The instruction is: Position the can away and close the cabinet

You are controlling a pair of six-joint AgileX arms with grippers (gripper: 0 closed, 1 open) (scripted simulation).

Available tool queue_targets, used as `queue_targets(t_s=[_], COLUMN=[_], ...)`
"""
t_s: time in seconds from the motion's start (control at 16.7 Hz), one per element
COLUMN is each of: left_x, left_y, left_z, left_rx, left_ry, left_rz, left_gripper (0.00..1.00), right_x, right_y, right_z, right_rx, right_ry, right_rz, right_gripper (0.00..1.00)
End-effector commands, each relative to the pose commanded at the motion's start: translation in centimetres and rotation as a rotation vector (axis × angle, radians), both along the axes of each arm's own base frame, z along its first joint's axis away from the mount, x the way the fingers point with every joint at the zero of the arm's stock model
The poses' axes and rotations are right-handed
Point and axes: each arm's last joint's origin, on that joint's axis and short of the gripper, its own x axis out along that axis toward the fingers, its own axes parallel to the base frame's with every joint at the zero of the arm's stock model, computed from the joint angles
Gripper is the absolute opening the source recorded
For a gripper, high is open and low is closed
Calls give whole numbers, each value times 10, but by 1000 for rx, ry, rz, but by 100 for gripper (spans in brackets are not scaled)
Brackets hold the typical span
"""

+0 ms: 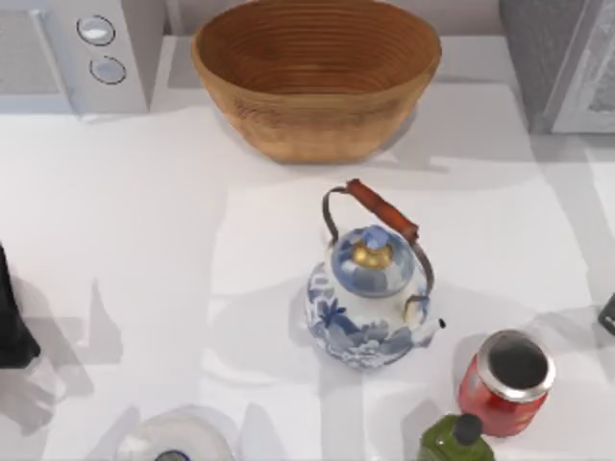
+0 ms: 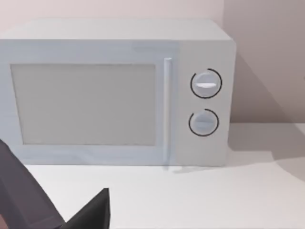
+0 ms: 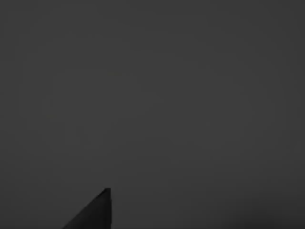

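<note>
The can (image 1: 505, 381) is small and red with a silver top. It stands upright near the table's front right, just right of a green bottle (image 1: 455, 441) with a black cap. The cabinet (image 1: 562, 62) is the grey box at the back right corner, with a paler panel on its right side; I cannot tell how its door stands. My left gripper (image 1: 12, 322) is a dark shape at the table's left edge, far from the can. My right gripper (image 1: 607, 315) pokes in at the right edge, a little behind and to the right of the can. The right wrist view is dark.
A blue-and-white kettle (image 1: 370, 303) with a brown handle stands mid-table, left of the can. A wide wicker basket (image 1: 315, 77) sits at the back centre and a white microwave (image 1: 72, 53) at the back left, also facing the left wrist view (image 2: 114, 95). A white round object (image 1: 178, 440) lies at the front left.
</note>
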Motion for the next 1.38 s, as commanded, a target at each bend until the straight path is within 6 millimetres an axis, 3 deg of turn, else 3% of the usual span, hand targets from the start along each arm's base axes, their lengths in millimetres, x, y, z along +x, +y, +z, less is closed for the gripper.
queue_targets(t_s=[0.18,0.3,0.42,0.66,0.84,1.02,1.2,1.38], left_x=[0,0,0,0,0,0,0,0], left_y=[0,0,0,0,0,0,0,0], left_z=[0,0,0,0,0,0,0,0], left_rx=[0,0,0,0,0,0,0,0], left_ry=[0,0,0,0,0,0,0,0], left_rz=[0,0,0,0,0,0,0,0], left_gripper=[100,100,100,100,100,100,100,100], right_x=[-59,-98,-131,-181,-201,-209,-211,-210], right_y=[-9,-15,-20,-29,-33,-36,-37,-38], right_z=[-9,-34,-78,-195,-278,-344,-386,-404], right_rx=[-11,-20,-28,-35,-29,-17,-4,4], right_ry=[-35,-38,-15,50,85,106,110,112], right_rz=[17,21,20,4,-15,-36,-54,-65], right_gripper=[100,100,100,100,100,100,100,100])
